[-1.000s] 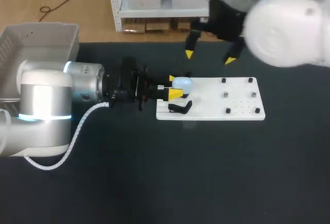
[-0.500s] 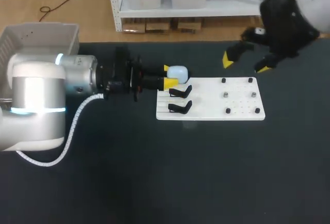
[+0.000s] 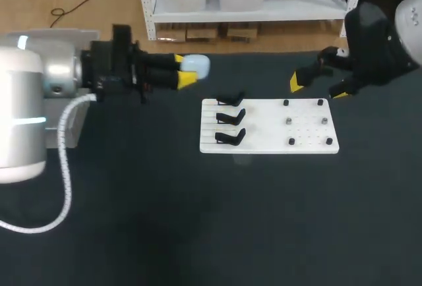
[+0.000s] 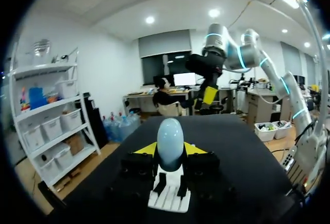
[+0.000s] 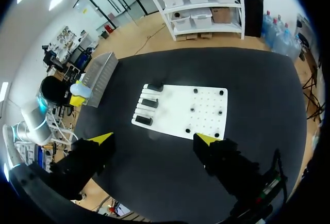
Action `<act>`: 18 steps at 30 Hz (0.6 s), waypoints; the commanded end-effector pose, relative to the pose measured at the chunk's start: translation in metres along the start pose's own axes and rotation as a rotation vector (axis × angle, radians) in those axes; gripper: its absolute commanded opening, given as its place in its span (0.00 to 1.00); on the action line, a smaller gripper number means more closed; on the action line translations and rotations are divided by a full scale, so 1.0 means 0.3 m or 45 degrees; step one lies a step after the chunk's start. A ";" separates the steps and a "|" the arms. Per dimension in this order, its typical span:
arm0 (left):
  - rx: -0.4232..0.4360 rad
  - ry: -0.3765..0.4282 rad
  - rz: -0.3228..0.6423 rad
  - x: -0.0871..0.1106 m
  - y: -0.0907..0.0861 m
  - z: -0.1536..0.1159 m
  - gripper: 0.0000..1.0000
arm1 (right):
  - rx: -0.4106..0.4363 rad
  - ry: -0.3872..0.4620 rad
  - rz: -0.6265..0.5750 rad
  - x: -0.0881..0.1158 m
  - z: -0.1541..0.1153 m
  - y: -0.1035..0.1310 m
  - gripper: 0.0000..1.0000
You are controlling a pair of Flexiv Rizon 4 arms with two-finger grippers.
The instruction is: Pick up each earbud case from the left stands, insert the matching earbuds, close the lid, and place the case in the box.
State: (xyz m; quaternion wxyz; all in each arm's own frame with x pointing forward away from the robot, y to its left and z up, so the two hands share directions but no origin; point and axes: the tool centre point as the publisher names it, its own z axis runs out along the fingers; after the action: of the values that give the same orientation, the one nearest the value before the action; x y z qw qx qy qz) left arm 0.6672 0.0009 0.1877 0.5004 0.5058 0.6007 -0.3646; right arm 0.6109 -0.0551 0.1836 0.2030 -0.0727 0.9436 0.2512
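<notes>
the left gripper (image 3: 184,71) is pinching the blue case (image 3: 197,66) and is carrying it up and left, away from the spread right gripper (image 3: 318,87).

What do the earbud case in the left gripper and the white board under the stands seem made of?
The earbud case: likely hard plastic, pale blue, smooth, with a soft sheen on its rounded shell. The white board: plastic or painted sheet, matte and flat, no glare; which one is unclear.
</notes>
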 end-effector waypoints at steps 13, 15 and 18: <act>-0.848 0.139 -0.243 0.181 0.140 -0.460 0.00 | 0.009 -0.064 0.002 0.011 -0.002 0.001 1.00; -0.918 0.144 -0.273 0.206 0.170 -0.517 0.00 | 0.009 -0.064 0.002 0.011 -0.002 0.001 1.00; -0.999 0.187 -0.285 0.240 0.221 -0.586 0.00 | 0.009 -0.064 0.002 0.011 -0.002 0.001 1.00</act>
State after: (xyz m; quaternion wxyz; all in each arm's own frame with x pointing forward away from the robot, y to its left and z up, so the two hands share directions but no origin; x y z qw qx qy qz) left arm 0.6982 0.1823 0.1606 0.5098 0.3378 0.7472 -0.2601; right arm 0.6108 -0.0556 0.1831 0.2215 -0.0679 0.9394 0.2527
